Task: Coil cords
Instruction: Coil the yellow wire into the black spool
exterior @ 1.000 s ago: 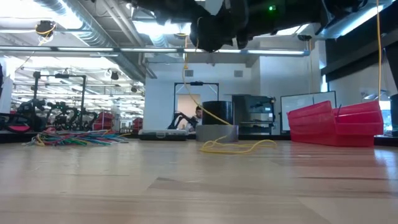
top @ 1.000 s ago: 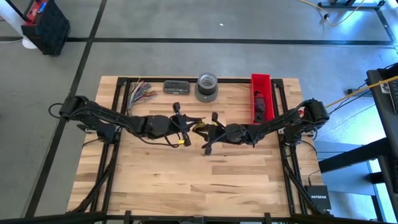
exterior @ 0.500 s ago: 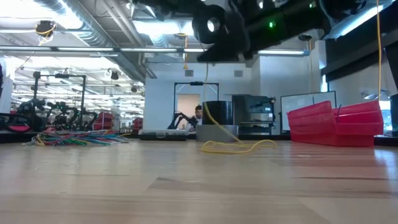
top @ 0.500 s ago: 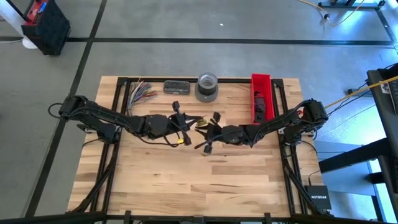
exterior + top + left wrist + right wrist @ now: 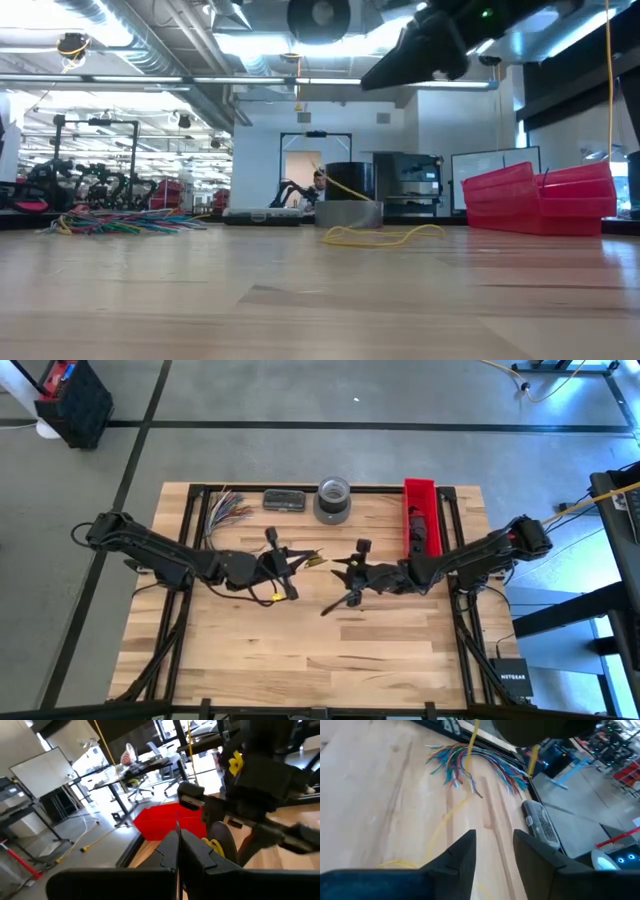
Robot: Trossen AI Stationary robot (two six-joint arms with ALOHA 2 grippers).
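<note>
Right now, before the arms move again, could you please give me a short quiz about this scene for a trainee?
1. True or false: the right claw is open.
2. Which thing lies nearest the red bin? A) the coloured wires B) the tape roll C) the flat dark box
3. Fill in: seen from table height, the loose cord in front of the tape roll is ___ in colour.

Key: 1 true; 2 B; 3 yellow.
</note>
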